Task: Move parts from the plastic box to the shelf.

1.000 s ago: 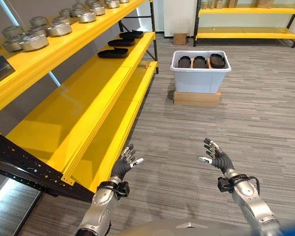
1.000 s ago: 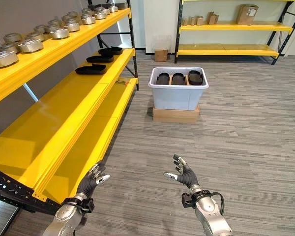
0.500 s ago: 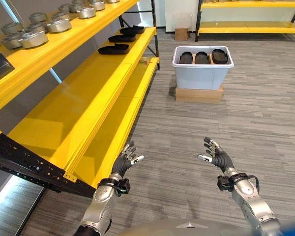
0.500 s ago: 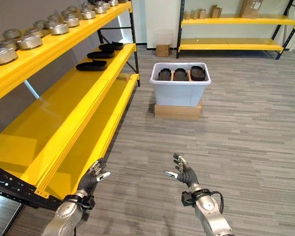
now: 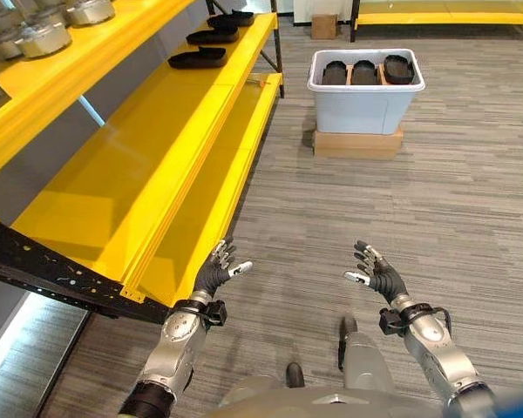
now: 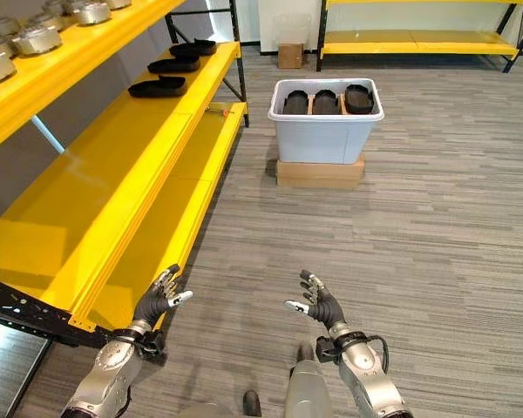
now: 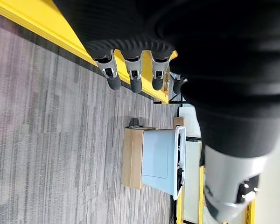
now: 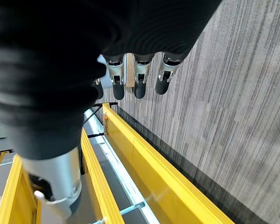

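Pale blue plastic box [image 5: 364,109] holding black parts [image 5: 363,71], on cardboard carton [image 5: 356,144]

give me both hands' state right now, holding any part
Left hand: open, holding nothing.
Right hand: open, holding nothing.
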{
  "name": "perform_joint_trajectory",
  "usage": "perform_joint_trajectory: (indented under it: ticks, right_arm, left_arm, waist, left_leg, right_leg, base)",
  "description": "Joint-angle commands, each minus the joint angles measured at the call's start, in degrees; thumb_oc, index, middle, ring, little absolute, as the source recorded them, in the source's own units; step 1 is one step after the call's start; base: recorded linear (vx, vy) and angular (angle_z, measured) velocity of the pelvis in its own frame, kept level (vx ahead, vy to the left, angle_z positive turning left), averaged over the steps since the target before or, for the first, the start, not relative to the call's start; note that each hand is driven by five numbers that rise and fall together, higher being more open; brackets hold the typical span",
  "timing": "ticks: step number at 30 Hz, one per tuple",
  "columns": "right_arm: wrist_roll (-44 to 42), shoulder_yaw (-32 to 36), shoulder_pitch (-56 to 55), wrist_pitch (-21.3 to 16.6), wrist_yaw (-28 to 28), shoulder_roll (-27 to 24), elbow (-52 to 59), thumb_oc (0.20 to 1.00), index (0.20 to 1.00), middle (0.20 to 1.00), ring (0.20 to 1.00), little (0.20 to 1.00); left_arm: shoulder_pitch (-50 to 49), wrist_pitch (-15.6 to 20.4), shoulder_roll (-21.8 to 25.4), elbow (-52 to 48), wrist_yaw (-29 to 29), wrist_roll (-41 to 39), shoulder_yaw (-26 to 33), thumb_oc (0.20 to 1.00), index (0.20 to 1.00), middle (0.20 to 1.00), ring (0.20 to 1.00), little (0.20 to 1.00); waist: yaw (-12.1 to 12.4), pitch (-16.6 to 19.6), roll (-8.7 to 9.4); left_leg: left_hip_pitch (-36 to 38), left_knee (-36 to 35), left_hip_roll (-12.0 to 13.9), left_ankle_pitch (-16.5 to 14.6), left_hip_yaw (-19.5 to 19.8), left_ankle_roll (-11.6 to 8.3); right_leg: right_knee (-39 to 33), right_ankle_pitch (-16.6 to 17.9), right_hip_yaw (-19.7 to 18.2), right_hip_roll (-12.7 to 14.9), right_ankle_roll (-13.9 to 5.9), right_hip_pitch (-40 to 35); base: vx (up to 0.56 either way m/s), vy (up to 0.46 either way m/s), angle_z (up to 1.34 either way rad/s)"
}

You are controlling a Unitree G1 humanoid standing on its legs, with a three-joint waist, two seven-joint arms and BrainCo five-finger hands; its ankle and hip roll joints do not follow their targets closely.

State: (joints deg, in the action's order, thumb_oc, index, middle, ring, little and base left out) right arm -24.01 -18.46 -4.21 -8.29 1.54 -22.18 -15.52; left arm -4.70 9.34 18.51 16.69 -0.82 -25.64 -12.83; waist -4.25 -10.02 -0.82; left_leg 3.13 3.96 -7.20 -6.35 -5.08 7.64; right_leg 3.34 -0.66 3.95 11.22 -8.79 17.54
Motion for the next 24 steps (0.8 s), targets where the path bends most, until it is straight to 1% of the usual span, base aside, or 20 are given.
perform_joint_trajectory:
  ticks: [1,2,4,5,6,7,9,10,12,13,14,15,16,17,18,20,21,22,23,24]
  right_arm:
    - [-0.68,0.47,4.24,-2.84,-1.13,1.18,0.89,1.0,1.0,1.0,1.0,1.0]
    - [-0.74,0.55,4.82,-2.93,-1.4,0.96,0.48,1.0,1.0,1.0,1.0,1.0]
    - [-1.29,0.79,6.21,-3.14,-2.19,0.54,0.44,1.0,1.0,1.0,1.0,1.0]
    - [-1.29,0.79,6.22,-3.14,-2.19,0.52,0.44,1.0,1.0,1.0,1.0,1.0]
    - [-1.37,1.34,7.09,-3.41,-2.68,-0.06,1.31,1.0,1.0,1.0,1.0,1.0]
    - [-1.37,1.34,7.09,-3.41,-2.68,-0.08,1.32,1.0,1.0,1.0,1.0,1.0]
    - [-1.17,0.72,8.85,-3.84,-3.0,-0.86,1.28,1.0,1.0,1.0,1.0,1.0]
    - [-1.17,0.71,8.87,-3.84,-2.99,-0.88,1.26,1.0,1.0,1.0,1.0,1.0]
    - [-0.79,0.61,9.33,-3.88,-3.06,-1.27,1.39,1.0,1.0,1.0,1.0,1.0]
    - [-0.71,0.53,9.66,-3.98,-3.27,-1.37,1.2,1.0,1.0,1.0,1.0,1.0]
    - [-0.76,0.5,9.97,-4.24,-3.51,-1.69,0.86,1.0,1.0,1.0,1.0,1.0]
    - [-0.76,0.51,9.98,-4.25,-3.51,-1.68,0.86,1.0,1.0,1.0,1.0,1.0]
    - [-0.82,0.66,9.82,-4.43,-3.73,-1.92,0.94,1.0,1.0,1.0,1.0,1.0]
    - [-0.88,1.24,9.64,-4.56,-4.15,-2.57,1.58,1.0,1.0,1.0,1.0,1.0]
    - [-0.73,1.43,9.82,-4.55,-4.51,-2.71,1.11,1.0,1.0,1.0,1.0,1.0]
    - [-0.59,1.71,10.27,-4.85,-5.28,-2.94,0.38,1.0,1.0,1.0,1.0,1.0]
    - [-0.69,1.99,10.12,-4.98,-5.32,-3.07,0.59,1.0,1.0,1.0,1.0,1.0]
    - [-0.21,2.7,9.63,-5.16,-5.83,-3.0,-0.1,1.0,1.0,1.0,1.0,1.0]
    - [-0.21,2.71,9.63,-5.16,-5.83,-2.99,-0.1,1.0,1.0,1.0,1.0,1.0]
    - [1.01,2.44,9.23,-5.35,-6.34,-2.46,-1.21,1.0,1.0,1.0,1.0,1.0]
  left_arm:
    - [1.37,3.44,0.65,-2.71,1.02,0.74,0.55,1.0,1.0,1.0,1.0,1.0]
    - [2.04,3.68,0.22,-2.1,1.28,0.75,-0.04,1.0,1.0,1.0,1.0,1.0]
    - [3.24,3.79,-0.42,-1.56,1.98,-0.05,-0.85,1.0,1.0,1.0,1.0,1.0]
    - [3.26,3.8,-0.44,-1.55,1.98,-0.06,-0.86,1.0,1.0,1.0,1.0,1.0]
    - [4.22,4.05,-0.48,-1.87,2.61,-1.29,-1.26,1.0,1.0,1.0,1.0,1.0]
    - [4.23,4.05,-0.5,-1.87,2.62,-1.29,-1.26,1.0,1.0,1.0,1.0,1.0]
    - [6.8,4.5,-0.45,-0.87,3.65,-1.84,-2.24,1.0,1.0,1.0,1.0,1.0]
    - [6.82,4.51,-0.48,-0.85,3.65,-1.84,-2.23,1.0,1.0,1.0,1.0,1.0]
    - [7.6,4.55,-0.42,-0.89,3.94,-2.14,-2.39,1.0,1.0,1.0,1.0,1.0]
    - [7.88,4.54,-0.53,-0.91,4.07,-2.31,-2.27,1.0,1.0,1.0,1.0,1.0]
    - [8.17,4.46,-0.56,-1.07,4.24,-2.71,-2.31,1.0,1.0,1.0,1.0,1.0]
    - [8.17,4.46,-0.55,-1.07,4.24,-2.71,-2.32,1.0,1.0,1.0,1.0,1.0]
    - [7.98,4.33,-0.41,-1.64,4.14,-3.1,-2.17,1.0,1.0,1.0,1.0,1.0]
    - [7.5,4.06,-0.3,-2.18,4.36,-2.99,-1.98,1.0,1.0,1.0,1.0,1.0]
    - [7.51,3.98,-0.46,-1.94,4.49,-2.77,-2.12,1.0,1.0,1.0,1.0,1.0]
    - [7.45,3.97,-0.98,-1.09,4.92,-2.64,-2.0,1.0,1.0,1.0,1.0,1.0]
    - [7.15,4.15,-1.05,-1.29,4.76,-2.86,-1.87,1.0,1.0,1.0,1.0,1.0]
    - [7.09,4.48,-1.31,-0.81,4.82,-2.24,-2.09,1.0,1.0,1.0,1.0,1.0]
    - [7.1,4.48,-1.3,-0.81,4.82,-2.24,-2.09,1.0,1.0,1.0,1.0,1.0]
    - [7.12,4.76,-1.71,-0.08,5.18,-2.2,-1.65,1.0,1.0,1.0,1.0,1.0]
  waist:
    - [-1.05,2.94,1.26]
    - [-1.24,3.61,1.23]
    - [-1.71,4.51,0.48]
    - [-1.73,4.55,0.43]
    - [-2.55,4.71,-0.99]
    - [-2.55,4.74,-1.05]
    - [-3.64,4.42,-2.09]
    - [-3.64,4.46,-2.15]
    - [-4.0,4.38,-2.6]
    - [-4.0,4.39,-2.8]
    - [-3.74,4.22,-2.43]
    - [-3.81,4.26,-2.47]
    - [-3.11,3.71,-1.84]
    - [-1.61,2.1,0.1]
    - [-0.64,0.93,0.76]
    - [1.04,-0.41,1.97]
    - [1.5,-0.38,2.46]
    - [1.82,-0.27,2.33]
    - [1.85,-0.33,2.37]
    - [4.84,-0.36,0.14]
  left_leg:
    - [8.62,-3.47,4.44,-6.38,3.47,-6.19]
    - [8.95,-3.06,4.95,-7.0,3.7,-6.59]
    - [8.89,-2.26,6.88,-7.44,3.85,-7.57]
    - [8.81,-2.21,6.93,-7.49,3.88,-7.59]
    - [9.5,-1.39,10.0,-6.24,4.35,-9.12]
    - [9.5,-1.44,10.07,-6.25,4.35,-9.16]
    - [9.08,0.37,13.26,-1.58,4.73,-10.77]
    - [9.07,0.3,13.31,-1.57,4.73,-10.82]
    - [8.82,1.82,14.57,1.5,4.81,-11.59]
    - [8.11,3.97,15.28,4.13,4.75,-12.07]
    - [4.97,12.25,16.51,10.28,4.7,-12.3]
    - [4.75,12.51,16.57,10.18,4.83,-12.35]
    - [1.59,19.75,16.73,12.7,5.36,-12.02]
    - [-4.07,27.71,14.02,13.09,6.93,-10.55]
    - [-7.83,29.4,11.84,9.63,6.96,-9.79]
    - [-15.47,26.47,7.67,4.5,5.84,-8.61]
    - [-16.71,25.12,7.78,4.13,5.42,-8.71]
    - [-17.78,13.04,9.45,5.53,2.76,-9.16]
    - [-17.65,12.94,9.43,5.57,2.72,-9.15]
    - [-20.18,-4.27,6.23,14.88,8.18,-10.46]
  right_leg:
    - [-4.47,10.84,1.45,-1.1,-0.77,-3.77]
    - [-4.49,11.5,1.38,-1.36,-0.52,-4.3]
    - [-2.61,10.7,2.02,-2.37,0.27,-4.08]
    - [-2.51,10.63,2.06,-2.4,0.29,-4.0]
    - [1.77,7.37,2.74,-3.89,1.62,-2.19]
    - [1.96,7.23,2.76,-3.94,1.66,-2.09]
    - [7.2,4.04,2.37,-6.67,3.36,0.34]
    - [7.36,3.92,2.39,-6.71,3.39,0.46]
    - [8.05,2.58,1.85,-8.04,4.27,0.3]
    - [8.11,1.94,1.78,-8.93,4.96,0.07]
    - [6.75,0.89,1.38,-10.48,6.59,-2.41]
    - [6.7,0.93,1.48,-10.5,6.63,-2.38]
    - [5.75,0.3,1.0,-11.28,7.79,-4.48]
    - [3.63,0.17,-0.24,-10.64,8.93,-7.73]
    - [2.66,0.05,-1.02,-10.16,8.85,-9.63]
    - [0.4,0.51,-2.23,-9.13,7.99,-12.53]
    - [-0.52,0.79,-2.65,-8.64,7.52,-13.38]
    - [-2.16,0.67,-2.55,-8.43,6.87,-14.87]
    - [-2.18,0.67,-2.58,-8.4,6.86,-14.94]
    - [-4.57,-0.28,-4.82,-12.52,6.83,-18.77]
  base:
    - [0.28,-0.172,0.29]
    - [0.36,-0.229,0.37]
    - [0.22,-0.153,0.46]
    - [0.33,-0.242,0.5]
    - [0.25,-0.18,0.3]
    - [0.35,-0.276,0.11]
    - [0.25,-0.216,0.02]
    - [0.22,-0.175,0.04]
    - [0.17,-0.137,-0.04]
    - [0.28,-0.267,-0.18]
    - [0.22,-0.223,-0.16]
    - [0.23,-0.264,-0.29]
    - [0.18,-0.248,-0.25]
    - [0.21,-0.273,-0.28]
    - [0.17,-0.182,-0.14]
    - [0.14,-0.028,-0.41]
    - [0.27,0.045,-0.49]
    - [0.21,0.044,-0.25]
    - [0.42,0.122,-0.18]
    - [0.28,0.077,-0.07]
